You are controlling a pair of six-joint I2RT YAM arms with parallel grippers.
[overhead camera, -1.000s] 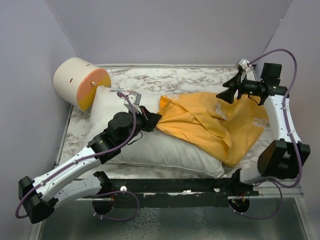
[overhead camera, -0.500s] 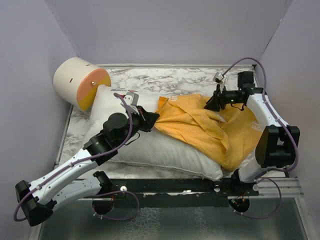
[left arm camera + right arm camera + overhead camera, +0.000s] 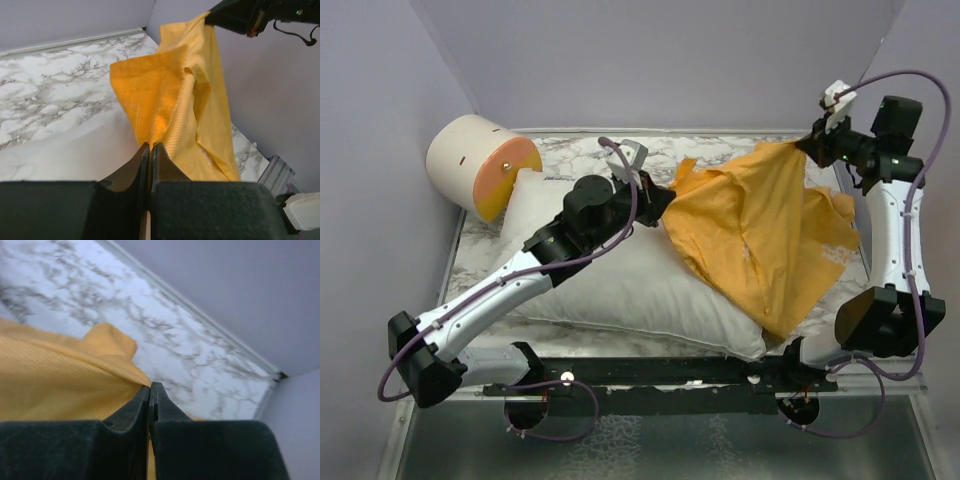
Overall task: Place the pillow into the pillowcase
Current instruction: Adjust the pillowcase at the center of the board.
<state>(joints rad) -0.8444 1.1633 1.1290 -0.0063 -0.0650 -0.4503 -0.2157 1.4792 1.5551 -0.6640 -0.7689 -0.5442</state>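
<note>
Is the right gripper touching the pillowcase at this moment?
Touching. In the right wrist view the right gripper has its jaws shut on the orange pillowcase, whose fabric is pinched between them.

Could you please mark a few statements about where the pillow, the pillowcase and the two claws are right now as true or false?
1. The left claw and the right claw are both shut on the orange pillowcase. True.
2. The white pillow is fully inside the pillowcase. False: most of it lies bare on the marble table, with the case only draped over its right end.
3. The cream-and-orange cylinder sits at the table's far-left corner. True.
4. The right claw presses the pillowcase flat on the table. False: it holds a corner up in the air, the fabric hanging down from it.
</note>
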